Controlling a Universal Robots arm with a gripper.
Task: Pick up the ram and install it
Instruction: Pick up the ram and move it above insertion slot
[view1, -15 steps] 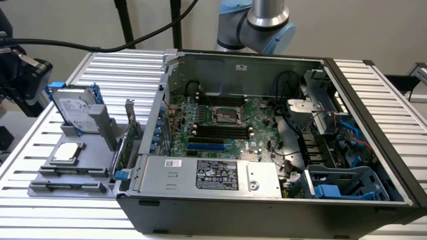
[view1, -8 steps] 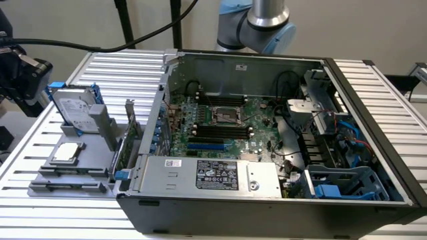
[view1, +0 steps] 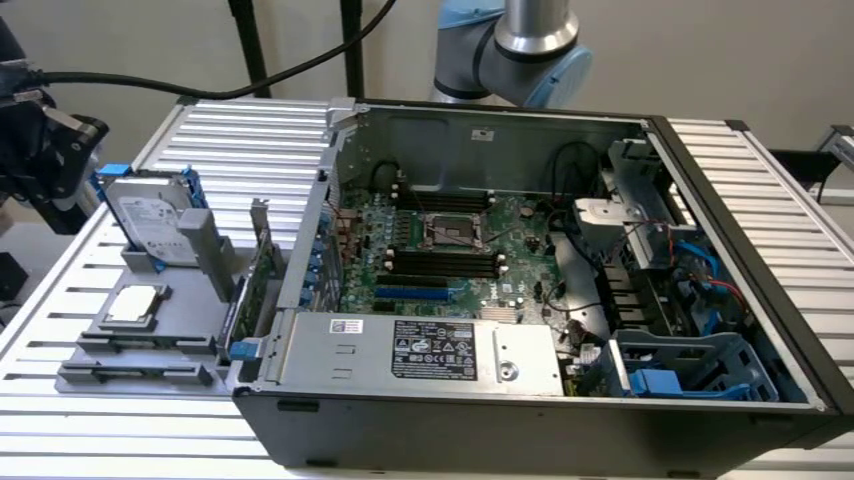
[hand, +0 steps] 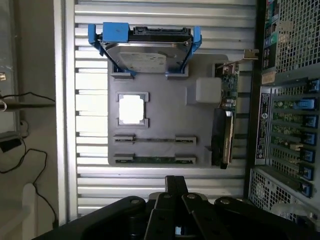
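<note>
A gray tray (view1: 194, 300) sits on the ribbed desk (view1: 747, 190), on the exterior view's left. On the tray there is one silver hard drive (view1: 154, 215) in a blue frame, leaning up at the far end. There is one square shiny chip (view1: 136, 303) in the middle.

At the near end there are two long holders, one behind the other. The ram (hand: 155, 160) lies in the nearer holder. It is a long, thin green stick. It lies across the tray, and one end points at the computer case (view1: 494, 140). I can see one green stick for sure. The other holder has only a thin dark line in it, and I cannot tell what it is.

One card (hand: 222, 135) stands up on the tray's edge, just beside the case.

The case is one big open box to the right.

The pincer (hand: 176, 182) hangs over the desk near the ram's end of the tray. Its fingers are pressed together, with nothing between them.
</note>
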